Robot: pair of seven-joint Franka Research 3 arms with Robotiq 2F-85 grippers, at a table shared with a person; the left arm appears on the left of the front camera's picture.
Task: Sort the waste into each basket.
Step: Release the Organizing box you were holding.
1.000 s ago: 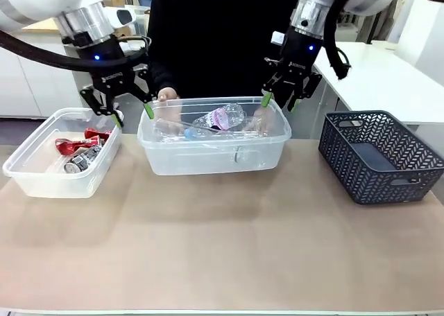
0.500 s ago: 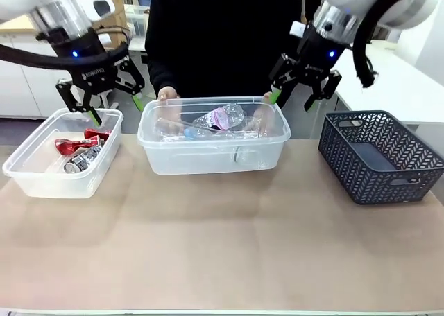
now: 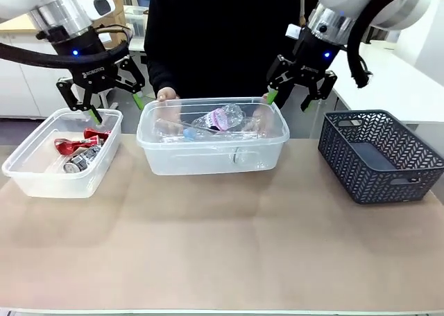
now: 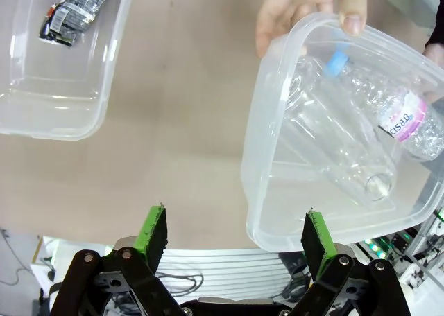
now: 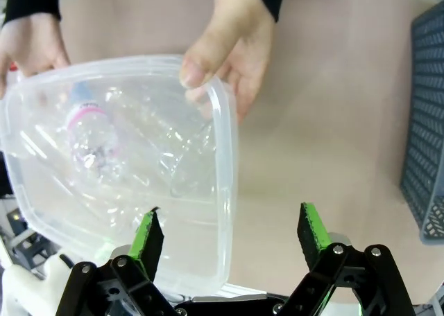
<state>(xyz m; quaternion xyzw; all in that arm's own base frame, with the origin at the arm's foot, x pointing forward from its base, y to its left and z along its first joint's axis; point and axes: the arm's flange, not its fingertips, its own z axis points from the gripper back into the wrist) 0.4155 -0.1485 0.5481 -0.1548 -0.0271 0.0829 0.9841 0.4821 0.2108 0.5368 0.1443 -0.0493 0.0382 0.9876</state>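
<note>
While held by 2 hands (image 3: 166, 94): 1 tub (image 3: 41, 170), 2 bottles (image 3: 220, 116); L fingers (image 4: 234, 234) & R fingers (image 5: 230, 235) wide apart, empty.

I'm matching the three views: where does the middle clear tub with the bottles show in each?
Front view: middle tub at centre, hands on its far rim.
Left wrist view: right half.
Right wrist view: left half.
Shared landmark: pink-labelled bottle inside it.

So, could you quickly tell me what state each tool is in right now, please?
Left tool: open, holding nothing, above the can tub.
Right tool: open, holding nothing, by the bottle tub.
</note>
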